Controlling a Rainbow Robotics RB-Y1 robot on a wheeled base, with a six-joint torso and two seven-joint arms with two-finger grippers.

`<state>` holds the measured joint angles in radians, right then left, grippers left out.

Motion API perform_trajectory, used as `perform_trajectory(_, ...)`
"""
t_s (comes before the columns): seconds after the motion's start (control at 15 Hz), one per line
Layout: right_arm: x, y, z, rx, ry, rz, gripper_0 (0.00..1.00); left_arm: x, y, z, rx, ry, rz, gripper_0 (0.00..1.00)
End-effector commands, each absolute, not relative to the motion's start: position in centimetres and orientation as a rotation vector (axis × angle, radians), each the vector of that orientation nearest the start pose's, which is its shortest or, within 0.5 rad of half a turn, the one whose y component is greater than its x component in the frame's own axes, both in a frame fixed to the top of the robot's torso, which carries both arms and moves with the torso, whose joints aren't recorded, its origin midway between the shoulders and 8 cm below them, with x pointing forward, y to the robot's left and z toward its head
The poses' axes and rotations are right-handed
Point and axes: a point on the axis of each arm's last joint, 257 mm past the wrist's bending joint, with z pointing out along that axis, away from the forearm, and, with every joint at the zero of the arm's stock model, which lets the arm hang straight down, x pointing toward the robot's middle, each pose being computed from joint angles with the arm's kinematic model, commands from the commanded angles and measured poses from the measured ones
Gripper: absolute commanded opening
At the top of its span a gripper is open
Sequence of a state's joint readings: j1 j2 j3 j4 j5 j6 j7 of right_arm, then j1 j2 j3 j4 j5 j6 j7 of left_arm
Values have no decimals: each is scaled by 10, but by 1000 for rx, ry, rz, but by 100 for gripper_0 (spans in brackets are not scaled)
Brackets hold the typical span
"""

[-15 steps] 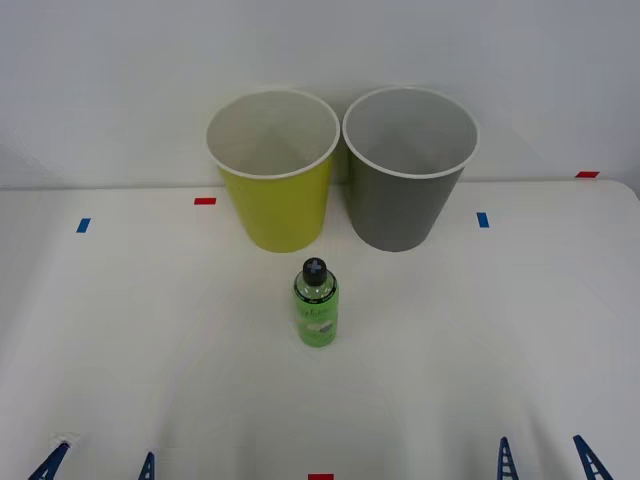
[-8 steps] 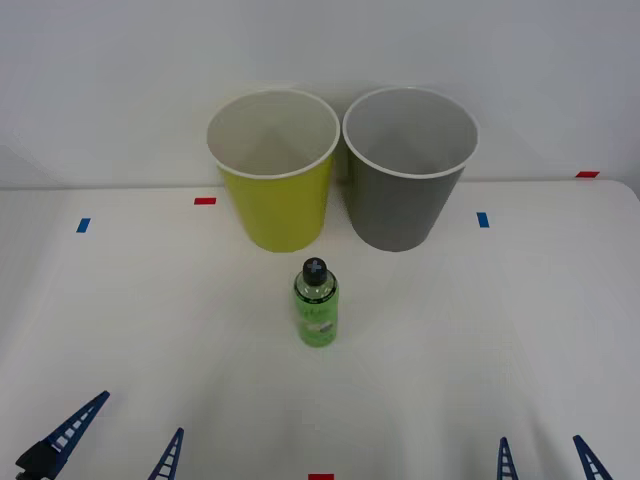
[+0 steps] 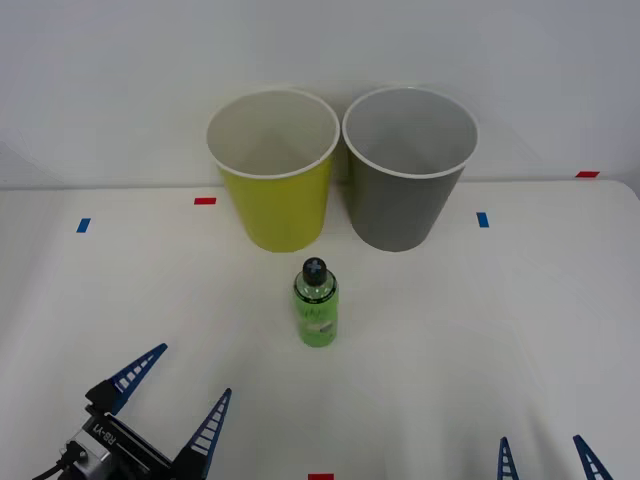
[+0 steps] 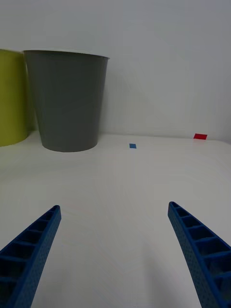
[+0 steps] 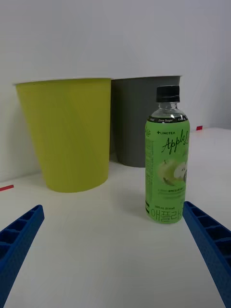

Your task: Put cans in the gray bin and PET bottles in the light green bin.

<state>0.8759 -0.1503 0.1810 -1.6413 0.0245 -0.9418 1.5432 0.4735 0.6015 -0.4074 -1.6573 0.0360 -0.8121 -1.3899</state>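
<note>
The left gripper is sitting wide apart, facing the upright PET bottle. It should be centring on the label. The right gripper is idling, fingers spread

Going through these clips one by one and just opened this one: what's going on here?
A two-armed robot is sorting recyclables at a white table. A PET bottle stands upright in front of the light green bin and the gray bin; nothing has been grasped yet. The left gripper, fingers open, has moved forward toward the bottle over the last second, which sits between its fingers in the left wrist view. The right gripper, also open, waits at the near edge.
</note>
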Motion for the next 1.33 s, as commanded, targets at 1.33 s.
perform_trajectory(1.33, 226, -253, -285, -52, 1411, -62, 77, 380, 67, -236, 573, 1292, -461, 100)
